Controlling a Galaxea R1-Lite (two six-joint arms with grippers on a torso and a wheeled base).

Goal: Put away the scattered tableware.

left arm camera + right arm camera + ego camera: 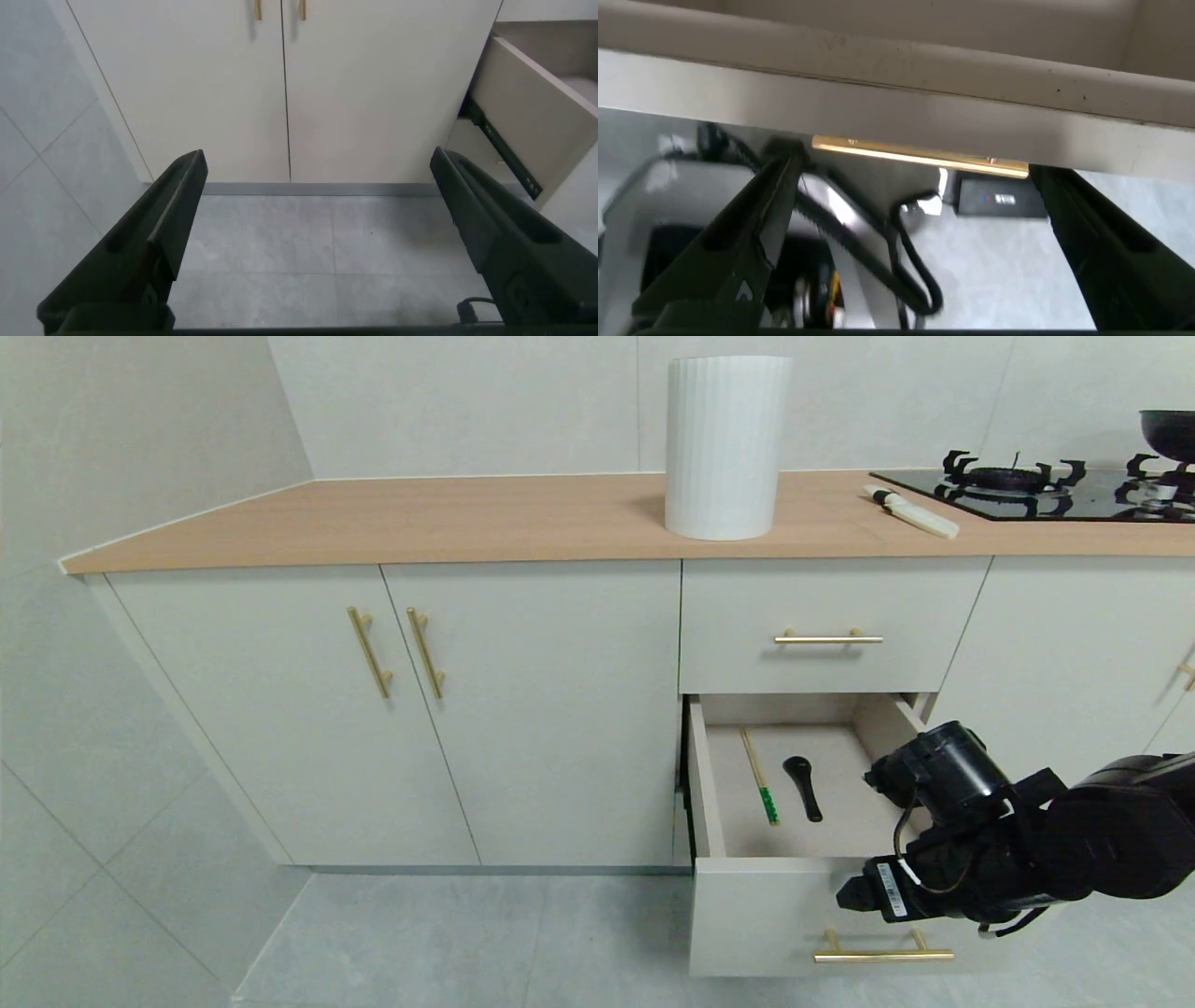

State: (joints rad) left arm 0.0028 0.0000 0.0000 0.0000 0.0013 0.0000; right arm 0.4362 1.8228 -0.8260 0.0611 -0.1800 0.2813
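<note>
The lower drawer (780, 905) stands pulled out. Inside it lie a pair of chopsticks with green ends (758, 775) and a black spoon (803, 789). My right gripper (854, 896) hangs in front of the drawer's front panel, just above its gold handle (882, 954). In the right wrist view the right gripper (915, 177) is open, its fingers spread to either side of the handle (920, 156) and holding nothing. My left gripper (318, 163) is open and empty, low over the floor, facing the cabinet doors (280, 84), with the drawer's side (537, 103) off to one side.
On the wooden counter stand a white ribbed cylinder (724, 448) and a white-sheathed knife (910, 511). A gas hob (1036, 485) with a dark pot (1172, 429) is at the far right. The upper drawer (826, 607) is closed. Grey floor lies open to the left.
</note>
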